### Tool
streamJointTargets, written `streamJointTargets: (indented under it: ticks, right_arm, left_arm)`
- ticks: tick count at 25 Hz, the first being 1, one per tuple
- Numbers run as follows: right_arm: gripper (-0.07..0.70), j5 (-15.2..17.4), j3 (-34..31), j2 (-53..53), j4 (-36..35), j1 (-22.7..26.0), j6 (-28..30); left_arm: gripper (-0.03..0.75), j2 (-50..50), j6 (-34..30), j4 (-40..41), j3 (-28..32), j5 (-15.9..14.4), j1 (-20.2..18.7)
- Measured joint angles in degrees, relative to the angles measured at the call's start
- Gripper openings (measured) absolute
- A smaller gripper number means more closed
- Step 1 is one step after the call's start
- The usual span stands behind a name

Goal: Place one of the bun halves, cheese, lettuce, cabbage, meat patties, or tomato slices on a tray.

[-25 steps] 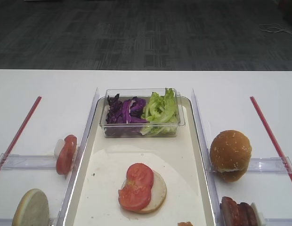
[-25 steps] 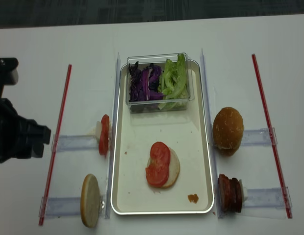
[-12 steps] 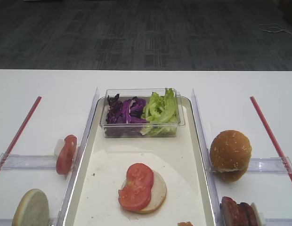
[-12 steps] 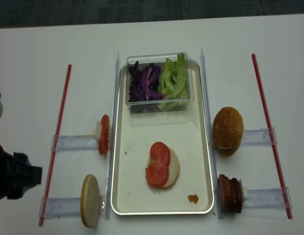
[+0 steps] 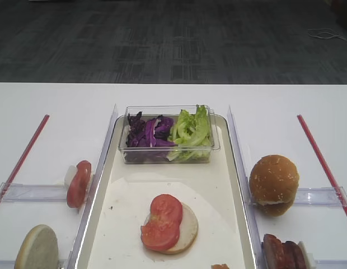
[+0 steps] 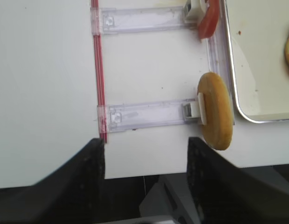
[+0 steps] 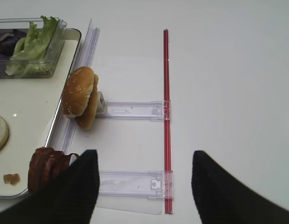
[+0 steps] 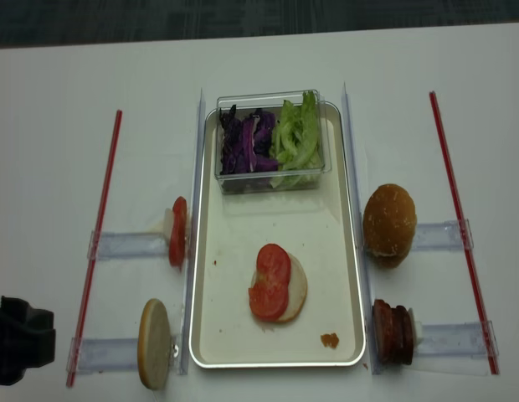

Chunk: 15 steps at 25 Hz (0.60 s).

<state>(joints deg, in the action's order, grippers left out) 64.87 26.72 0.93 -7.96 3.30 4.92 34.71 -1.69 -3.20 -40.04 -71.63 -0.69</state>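
Here the bun half (image 6: pixel 214 110) stands right of the open left pincer (image 6: pixel 145 158).

- My feeds are bright and even, lit from overhead; the white table (image 5: pixel 61 112) reads nearly blown out, with little texture.
- Shadows are soft and short: a faint one sits under the bun halves (image 5: pixel 273 184) at 6 o'clock.
- The tray (image 8: pixel 341 251) rim shows thin glints, and the clear box (image 5: pixel 168 154) walls catch mild reflections.
- The tomato slices (image 5: pixel 162 221) look glossy.
- In both wrist views the dark fingers (image 7: pixel 70 196) at 6 o'clock are out of focus, edges smeared.
- The realsense view is softer and slightly grainy overall.
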Motion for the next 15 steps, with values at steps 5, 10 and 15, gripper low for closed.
streamJointTargets:
  ticks: [5, 10, 15]
  right_arm:
    - [0.452, 0.00, 0.00, 0.00, 0.00, 0.00, -0.10]
    - [0.452, 0.00, 0.00, 0.00, 0.00, 0.00, -0.10]
    - [0.452, 0.00, 0.00, 0.00, 0.00, 0.00, -0.10]
  left_arm:
    - [0.376, -5.74, 0.11, 0.00, 0.00, -0.32, 0.00]
    - [0.376, -10.13, 0.24, -0.24, 0.00, -0.67, 0.00]
    - [0.376, -14.67, 0.33, -1.27, 0.00, -0.79, 0.00]
